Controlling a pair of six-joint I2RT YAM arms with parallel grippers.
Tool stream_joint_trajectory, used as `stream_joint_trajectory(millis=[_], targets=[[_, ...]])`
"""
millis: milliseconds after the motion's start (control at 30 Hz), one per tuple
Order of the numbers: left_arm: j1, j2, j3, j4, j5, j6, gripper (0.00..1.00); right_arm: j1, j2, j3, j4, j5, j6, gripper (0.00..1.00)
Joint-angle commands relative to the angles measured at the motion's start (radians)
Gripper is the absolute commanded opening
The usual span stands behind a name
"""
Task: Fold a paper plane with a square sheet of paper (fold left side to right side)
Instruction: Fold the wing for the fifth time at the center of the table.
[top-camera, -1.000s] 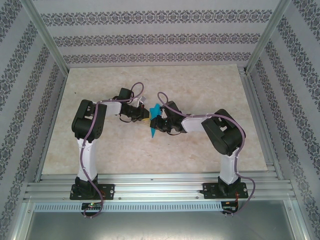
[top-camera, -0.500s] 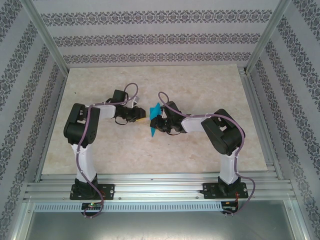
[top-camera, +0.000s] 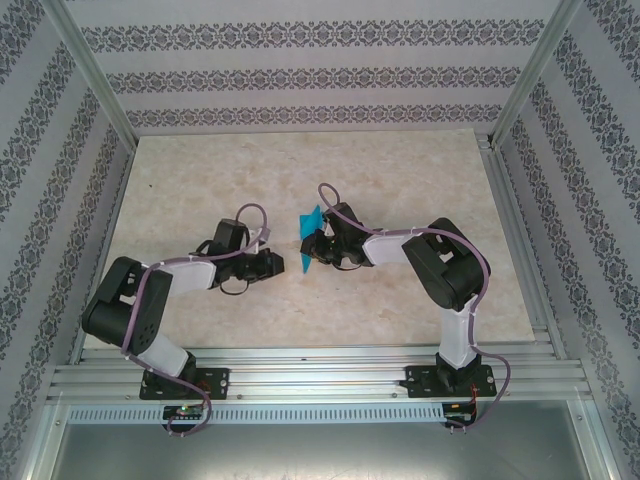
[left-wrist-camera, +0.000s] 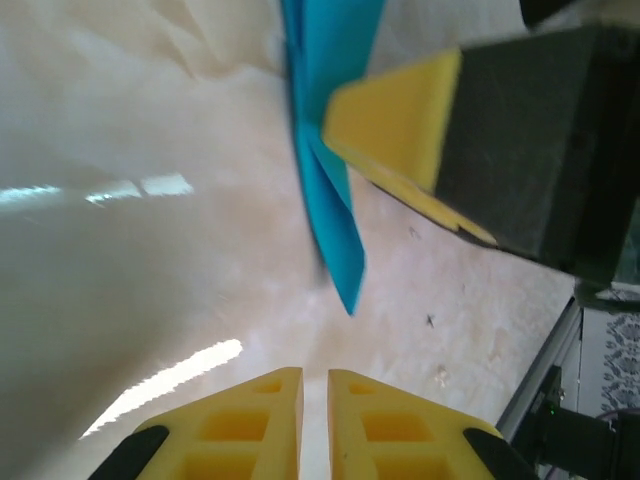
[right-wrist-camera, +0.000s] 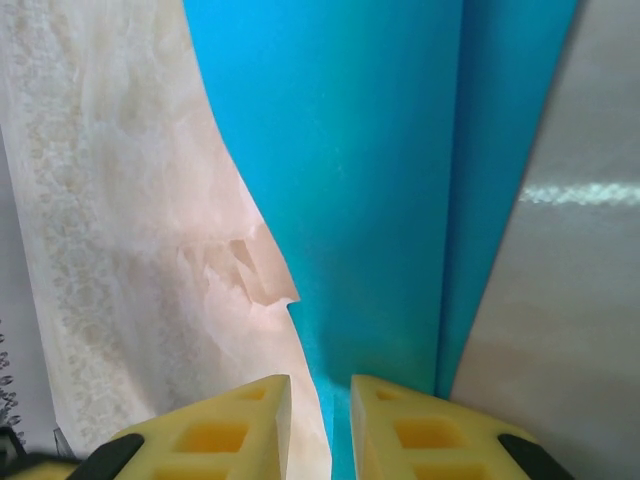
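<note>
**Item: paper plane** (top-camera: 311, 220). Bright blue, folded narrow, with layered creases. It was at the middle of the table (top-camera: 400, 170), between the two arms, with its pointed end turned toward the front edge. Whether the tip touched the table could not be told.

**Right gripper** (right-wrist-camera: 320, 405). The fingers were part open and pressed on the paper plane from above, the folded layers not being pinched between the yellow pads. In the left wrist view, one pad was seen pressed flat against the blue paper.

**Left gripper** (left-wrist-camera: 315, 390). The fingers were set nearly together with a slim gap between them, and nothing was held. It was placed near the plane, low over the table and apart from the paper.

**Risks judged from this state:**
- Slip. The paper was only held down by the right fingers, not gripped. If it were tugged from the other side, it could be pulled out from under the pads or the layers could be fanned apart.
- Crushed tip. If the point were pressed down, it could be bent against the table.
- Missed grasp. With the left fingers so close together, the thin edge could be pushed aside rather than caught unless they were spread first.
- Skewed crease. Any twist in the one-sided hold would be carried into the next fold.
- Tearing at the pressed spot was thought possible if both arms pulled apart.
</note>
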Motion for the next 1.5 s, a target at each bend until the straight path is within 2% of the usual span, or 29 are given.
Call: stream_joint_trajectory(millis=[0,100,300,600,867,1233,1467], targets=[[-0.077,-0.055,-0.013,0.153,-0.074,-0.116,0.15,0.002,0.042,-0.026,-0.014,0.037,0.02,0.23],[-0.123,-0.057,0.005,0.166,-0.108,-0.137,0.16,0.002,0.045,-0.024,-0.017,0.034,0.022,0.23],[-0.161,0.03,0.023,0.237,-0.123,-0.181,0.14,0.002,0.043,-0.026,-0.02,0.037,0.038,0.22],[-0.176,0.176,0.034,0.418,-0.14,-0.295,0.06,0.003,0.049,-0.016,-0.032,0.033,0.045,0.2],[-0.177,0.193,0.0,0.423,-0.228,-0.321,0.04,0.004,0.051,-0.016,-0.027,0.026,0.048,0.19],[-0.207,0.235,0.012,0.331,-0.27,-0.308,0.04,0.004,0.039,-0.007,-0.012,0.016,0.054,0.19],[-0.25,0.224,0.045,0.08,-0.391,-0.285,0.03,-0.029,-0.024,0.002,0.004,0.009,0.046,0.19]])
